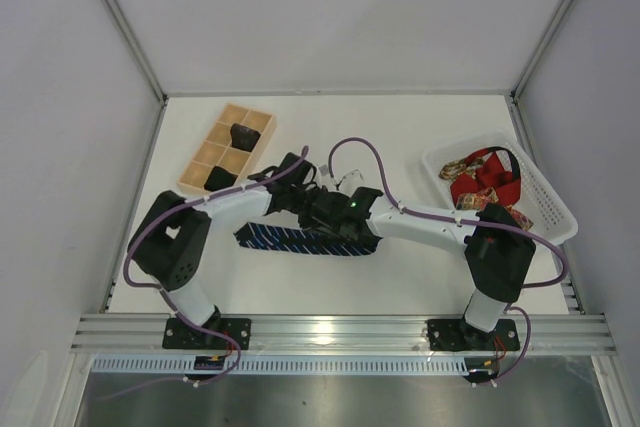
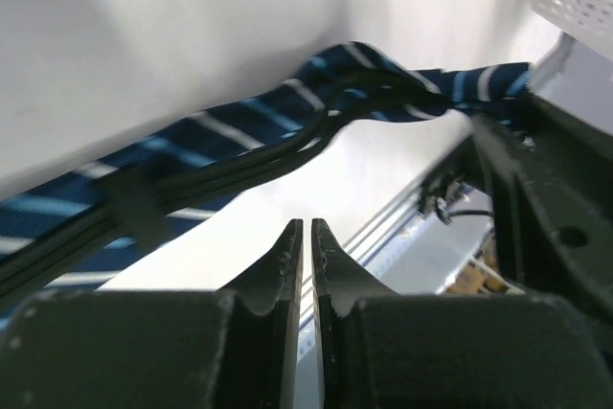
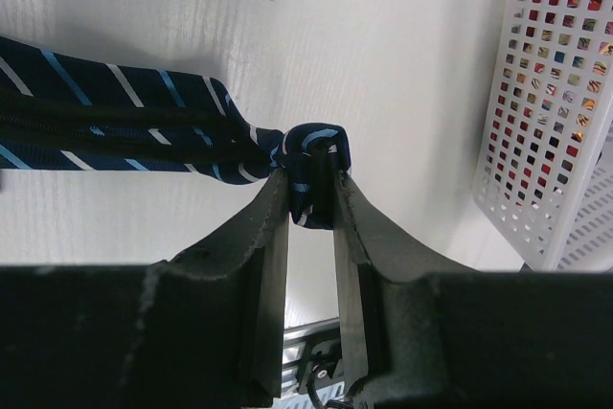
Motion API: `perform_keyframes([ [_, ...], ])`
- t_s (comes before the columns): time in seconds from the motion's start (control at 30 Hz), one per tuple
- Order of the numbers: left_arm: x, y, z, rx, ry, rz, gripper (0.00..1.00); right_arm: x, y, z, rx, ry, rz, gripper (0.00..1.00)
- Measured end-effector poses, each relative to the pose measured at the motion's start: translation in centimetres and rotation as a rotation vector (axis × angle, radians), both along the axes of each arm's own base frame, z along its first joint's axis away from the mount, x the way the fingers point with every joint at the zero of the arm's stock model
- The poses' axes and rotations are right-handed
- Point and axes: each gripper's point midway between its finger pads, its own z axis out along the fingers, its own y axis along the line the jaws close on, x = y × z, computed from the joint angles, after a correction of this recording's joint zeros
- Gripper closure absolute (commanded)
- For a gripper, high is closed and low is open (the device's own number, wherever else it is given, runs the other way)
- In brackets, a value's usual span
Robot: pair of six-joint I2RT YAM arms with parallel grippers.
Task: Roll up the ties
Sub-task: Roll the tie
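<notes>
A navy tie with pale diagonal stripes (image 1: 290, 240) lies flat across the middle of the table. My right gripper (image 3: 311, 189) is shut on its bunched end (image 3: 311, 155), and the rest of the tie (image 3: 115, 126) stretches away to the left in that view. In the top view the right gripper (image 1: 332, 225) sits just above the tie. My left gripper (image 2: 306, 227) is shut and empty, held above the table near the tie (image 2: 239, 126); in the top view the left gripper (image 1: 310, 190) is close to the left of the right one. Red and gold ties (image 1: 485, 179) lie in a white basket.
A wooden compartment box (image 1: 262, 124) at the back left holds two dark rolled bundles (image 1: 243, 134) (image 1: 220, 179). The white basket (image 1: 545, 202) stands at the right and also shows in the right wrist view (image 3: 556, 93). Purple cables (image 1: 365, 152) arc over the arms.
</notes>
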Motion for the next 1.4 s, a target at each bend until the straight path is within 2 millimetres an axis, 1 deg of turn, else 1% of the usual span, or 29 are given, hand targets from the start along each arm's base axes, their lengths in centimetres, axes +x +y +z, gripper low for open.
perform_keyframes([
  [0.07, -0.3, -1.4, -0.1, -0.019, 0.015, -0.031, 0.89, 0.0, 0.0, 0.0, -0.001, -0.001, 0.000, 0.89],
  [0.13, -0.7, -2.5, -0.7, -0.022, 0.036, -0.059, 0.89, 0.1, 0.0, 0.0, -0.002, -0.003, 0.000, 0.89],
  [0.23, -1.2, -3.2, -2.1, -0.010, 0.074, -0.073, 0.90, 0.1, 0.0, 0.0, -0.003, -0.004, 0.000, 0.89],
  [0.33, -1.4, -3.4, -3.3, 0.008, 0.110, -0.071, 0.91, 0.1, 0.0, 0.0, -0.001, -0.005, 0.000, 0.89],
  [0.53, -0.8, -3.8, -4.5, 0.018, 0.122, -0.067, 0.91, 0.1, 0.0, 0.1, -0.002, -0.005, 0.003, 0.89],
  [0.7, -0.8, -3.7, -5.9, 0.040, 0.150, -0.058, 0.92, 0.0, 0.2, 0.1, -0.006, -0.003, 0.014, 0.87],
  [0.83, -0.8, -3.8, -5.9, 0.034, 0.153, -0.061, 0.93, 0.1, 0.9, -0.2, -0.016, 0.002, 0.031, 0.86],
  [1.13, -0.8, -3.8, -5.9, 0.032, 0.173, -0.048, 0.93, 0.2, 3.6, -0.6, -0.012, 0.004, 0.068, 0.84],
  [1.23, -0.7, -3.7, -6.0, 0.030, 0.177, -0.046, 0.93, -0.2, 4.4, -0.9, -0.007, 0.014, 0.085, 0.80],
  [1.37, -0.7, -3.7, -6.0, 0.029, 0.180, -0.043, 0.93, -0.9, 5.2, -1.4, 0.019, 0.044, 0.102, 0.63],
  [1.4, -0.7, -3.7, -6.0, 0.028, 0.181, -0.043, 0.93, -1.1, 5.4, -1.5, 0.027, 0.052, 0.104, 0.62],
])
